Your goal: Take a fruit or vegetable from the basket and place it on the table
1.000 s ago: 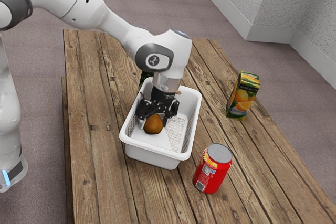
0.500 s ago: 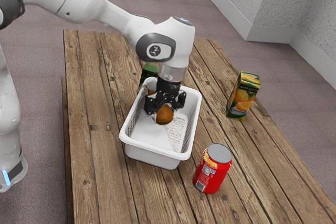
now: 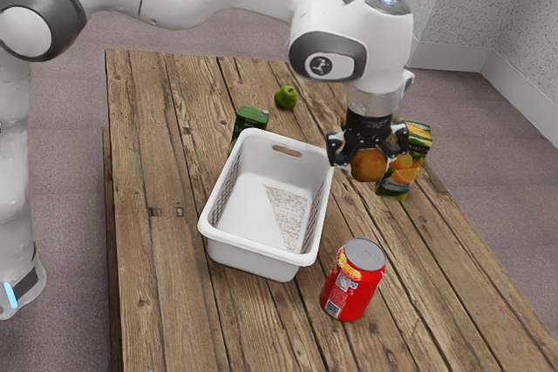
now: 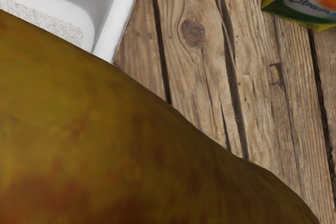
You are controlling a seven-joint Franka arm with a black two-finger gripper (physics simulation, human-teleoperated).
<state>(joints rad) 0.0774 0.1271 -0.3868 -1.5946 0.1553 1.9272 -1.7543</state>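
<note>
In the exterior view my gripper (image 3: 368, 152) is shut on an orange-brown fruit (image 3: 369, 165), held in the air past the basket's edge on the exterior view's right. The white basket (image 3: 261, 247) stands on the wooden table (image 3: 166, 285), with no fruit seen inside it. In the wrist view the held fruit (image 4: 105, 145) looks large, yellow-brown with reddish patches, close under my hand. Beyond it show the rim of the basket (image 4: 116, 19) and the bare planks of the table (image 4: 210, 77).
A juice carton (image 3: 401, 182) stands behind the held fruit, also seen as a carton corner (image 4: 302, 3) in the wrist view. A red can (image 3: 352, 280) is beside the basket. A green box (image 3: 251, 119) and a green fruit (image 3: 286, 98) sit beyond the basket.
My gripper has lifted the fruit out of the basket and carried it toward the exterior view's right, over the rim. The green fruit on the table has come into sight.
</note>
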